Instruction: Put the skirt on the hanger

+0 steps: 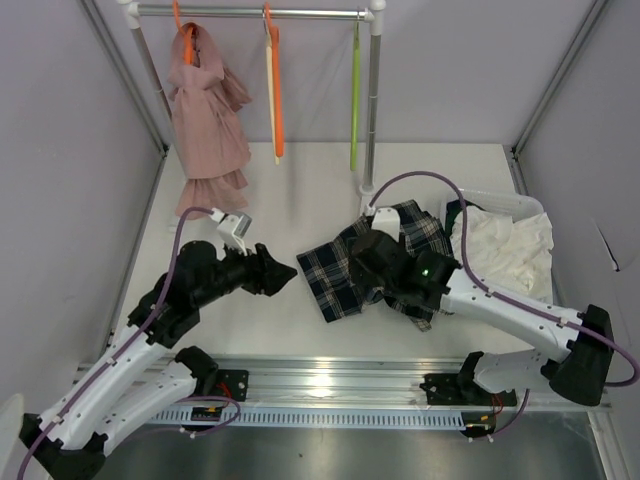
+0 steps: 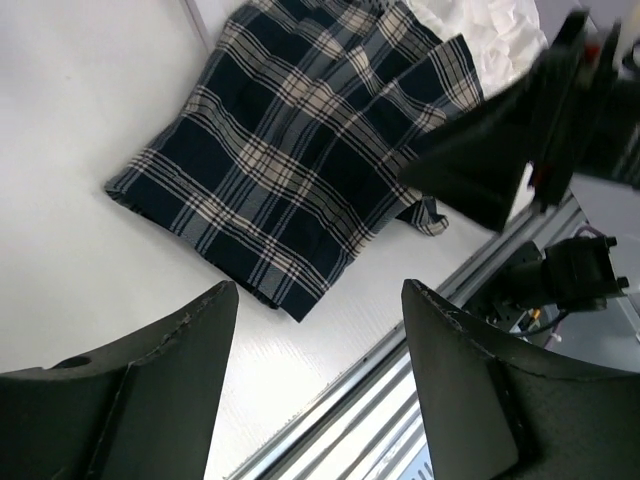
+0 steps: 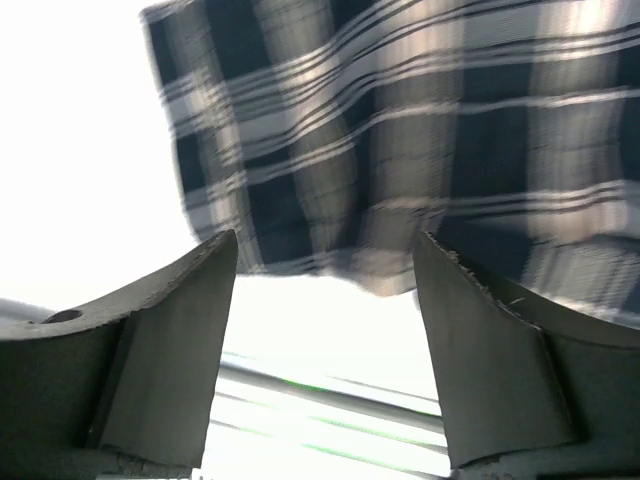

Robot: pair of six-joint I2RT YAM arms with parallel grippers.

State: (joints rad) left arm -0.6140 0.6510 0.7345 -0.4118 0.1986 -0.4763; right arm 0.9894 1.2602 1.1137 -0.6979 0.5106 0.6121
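A: Where's the skirt?
B: The skirt [image 1: 332, 278] lies rumpled on the table [image 1: 300, 190], right of centre, its far side against the white cloth [image 1: 505, 250].
A: And the hanger?
B: The hanger [image 1: 271, 100] hangs on the rail [image 1: 260, 12] at the back, just beside an orange hanger [image 1: 279, 125] and well apart from the skirt.
A: Right gripper?
B: The right gripper [image 3: 325, 250] is over the skirt, jaws spread, nothing between them.
A: Left?
B: The left gripper [image 2: 320, 290] hovers over bare table just left of the skirt; its jaws are also apart, gripping nothing.
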